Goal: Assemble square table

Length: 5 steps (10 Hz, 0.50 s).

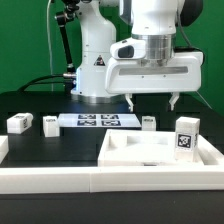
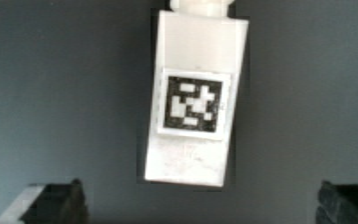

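Observation:
My gripper (image 1: 153, 103) hangs open and empty above the black table surface, its fingertips wide apart. Right under it lies a small white block leg (image 1: 149, 122). In the wrist view this leg (image 2: 197, 100) is a long white block with a black-and-white tag, lying ahead of the open gripper (image 2: 201, 205), not between the fingers (image 2: 51, 200). The square table top (image 1: 150, 152) with its raised rim sits at the front right. Another leg (image 1: 186, 135) stands upright by its near right corner. Two more legs (image 1: 18, 123) (image 1: 49, 124) lie at the exterior view's left.
The marker board (image 1: 97, 121) lies flat between the left legs and the leg under the gripper. A long white rail (image 1: 50, 172) edges the front of the black surface. The robot's base (image 1: 95, 70) stands behind the marker board.

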### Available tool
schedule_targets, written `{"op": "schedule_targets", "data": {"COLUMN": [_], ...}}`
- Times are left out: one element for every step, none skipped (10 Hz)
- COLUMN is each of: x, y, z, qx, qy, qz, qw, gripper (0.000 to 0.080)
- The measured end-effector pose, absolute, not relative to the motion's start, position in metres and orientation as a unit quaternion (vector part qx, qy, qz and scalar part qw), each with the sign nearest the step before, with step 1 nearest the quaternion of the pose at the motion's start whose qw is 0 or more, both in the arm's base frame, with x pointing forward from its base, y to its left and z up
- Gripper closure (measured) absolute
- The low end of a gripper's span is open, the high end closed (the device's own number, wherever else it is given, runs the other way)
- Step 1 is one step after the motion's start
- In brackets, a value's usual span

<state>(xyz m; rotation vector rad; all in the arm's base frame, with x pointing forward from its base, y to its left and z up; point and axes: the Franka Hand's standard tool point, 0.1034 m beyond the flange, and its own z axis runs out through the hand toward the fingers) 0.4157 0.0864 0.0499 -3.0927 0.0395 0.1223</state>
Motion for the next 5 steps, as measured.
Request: {"op": "schedule_targets", "data": {"x": [0.4122,0.4059,0.4096,0.4105,0.4099], "y": [0.0861,0.087,0.0866,0.0865,0.0876], "z": [0.0485,0.0484,0.0499,0.0502,0.0504], "qx": [-0.998,-0.994,-0.989,-0.984,-0.98], "qy": [0.013,0.013,0.015,0.017,0.017], "qz": [0.053,0.101,0.144,0.176,0.198], "qw": [0.023,0.023,0.025,0.026,0.026], "gripper": [0.0151,0.0151,0.0151,0.0151,0.0151]}}
